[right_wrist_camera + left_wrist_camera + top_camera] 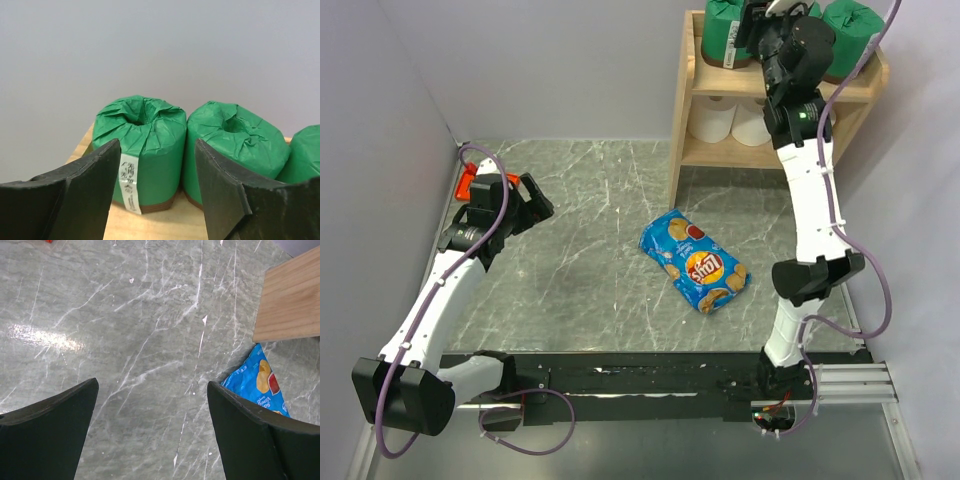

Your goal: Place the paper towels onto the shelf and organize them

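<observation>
Right arm: I find it stretched up to the top tier of the shelf (685, 130), which stands at the far right corner of the tabletop (580, 200). The right end effector (156, 145) has its jaws apart with nothing clamped between them. It sits level with the top board, facing the row of paper towels there.

Top tier: through the right wrist camera I count three green-wrapped rolls standing upright side by side on the board. The left green roll (150, 120) is straight ahead, in line with the gap between the fingers. The middle green roll (232, 145) is just beside it and appears to touch it. The right green roll (305, 150) is cut off by the frame edge. The left finger overlaps the left roll's white label strip, and I cannot tell whether either finger touches the wrapping.

Lower tier: from overhead, white rolls (715, 118) stand upright side by side. I see two; the arm covers the rest of that tier.

Left arm: the left end effector (152, 390) is wide open and holds nothing. It hangs over the left side of the tabletop, well apart from the shelf. A red tool (467, 180) lies just behind it by the left wall.

Other: a blue chip bag (695, 262) lies flat on the tabletop between the two arms, near the foot of the shelf.
</observation>
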